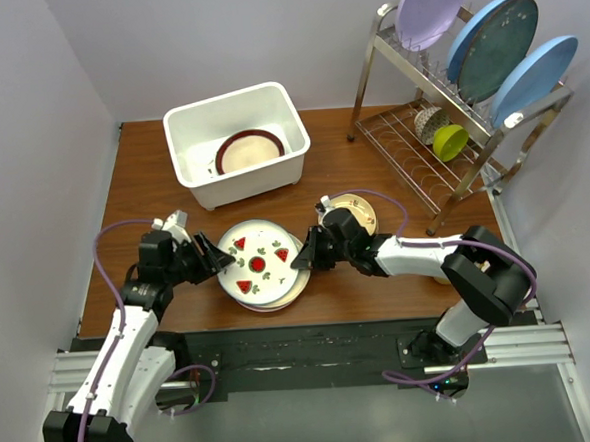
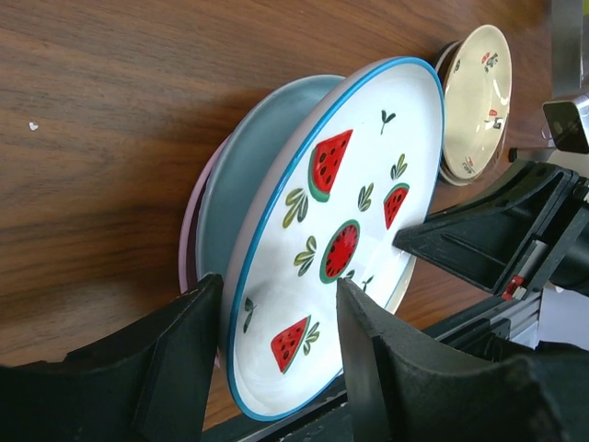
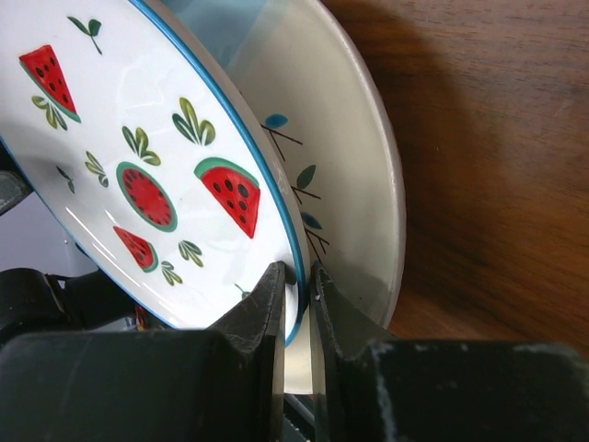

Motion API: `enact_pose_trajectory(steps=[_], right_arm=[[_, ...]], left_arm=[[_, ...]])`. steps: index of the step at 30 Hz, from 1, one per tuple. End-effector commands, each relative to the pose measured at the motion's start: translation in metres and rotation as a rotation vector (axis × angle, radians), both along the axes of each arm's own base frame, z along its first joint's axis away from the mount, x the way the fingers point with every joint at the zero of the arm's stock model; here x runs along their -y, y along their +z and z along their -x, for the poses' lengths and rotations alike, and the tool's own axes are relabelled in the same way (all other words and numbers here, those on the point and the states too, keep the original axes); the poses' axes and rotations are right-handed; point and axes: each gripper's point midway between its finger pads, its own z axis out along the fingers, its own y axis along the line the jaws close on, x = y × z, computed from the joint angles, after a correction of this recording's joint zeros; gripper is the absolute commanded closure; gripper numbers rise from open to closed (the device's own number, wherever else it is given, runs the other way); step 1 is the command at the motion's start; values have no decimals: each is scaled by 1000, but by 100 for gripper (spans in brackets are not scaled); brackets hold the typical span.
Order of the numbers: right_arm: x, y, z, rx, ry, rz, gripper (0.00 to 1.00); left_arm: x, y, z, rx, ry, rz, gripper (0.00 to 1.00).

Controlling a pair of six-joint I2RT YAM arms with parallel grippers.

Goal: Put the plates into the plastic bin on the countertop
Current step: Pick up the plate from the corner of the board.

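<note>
A white plate with watermelon motifs [image 1: 258, 263] tops a stack near the front middle of the countertop [image 1: 153, 190], tilted off the pale blue plate [image 2: 258, 157] and the pink plate [image 2: 189, 230] beneath it. My right gripper [image 3: 299, 276] is shut on the plate's right rim [image 3: 138, 166]. My left gripper [image 2: 276, 295] stands open, its fingers on either side of the plate's left rim [image 2: 340, 212] with gaps showing. In the top view the two grippers [image 1: 209, 256] [image 1: 302, 256] flank the stack. A small tan plate [image 2: 479, 92] lies just right of the stack. The plastic bin [image 1: 181, 153] at the back holds a maroon-rimmed plate [image 1: 249, 151].
A chrome wire dish rack [image 1: 411, 149] stands at the back right, carrying an upright lilac plate [image 1: 430, 7], two upright blue plates [image 1: 495, 43] and a yellow cup [image 1: 450, 141]. Walls close in the countertop on the left, back and right.
</note>
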Motion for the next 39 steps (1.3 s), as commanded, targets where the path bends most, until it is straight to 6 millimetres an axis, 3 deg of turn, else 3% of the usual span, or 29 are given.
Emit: enact_pose_trajectory(steps=[1, 14, 30, 34, 39], right_arm=[[-6, -15, 17, -19, 65, 26, 100], [-7, -16, 17, -23, 68, 23, 100], [-8, -15, 18, -21, 73, 18, 100], [-9, -16, 18, -25, 75, 13, 100], [-9, -16, 18, -25, 75, 13, 100]], left_arm=[[49, 37, 25, 65, -274, 207, 45], [62, 42, 35, 92, -358, 261, 47], [74, 53, 43, 136, -423, 321, 59], [75, 52, 44, 136, -428, 321, 63], [76, 48, 46, 124, -434, 317, 79]])
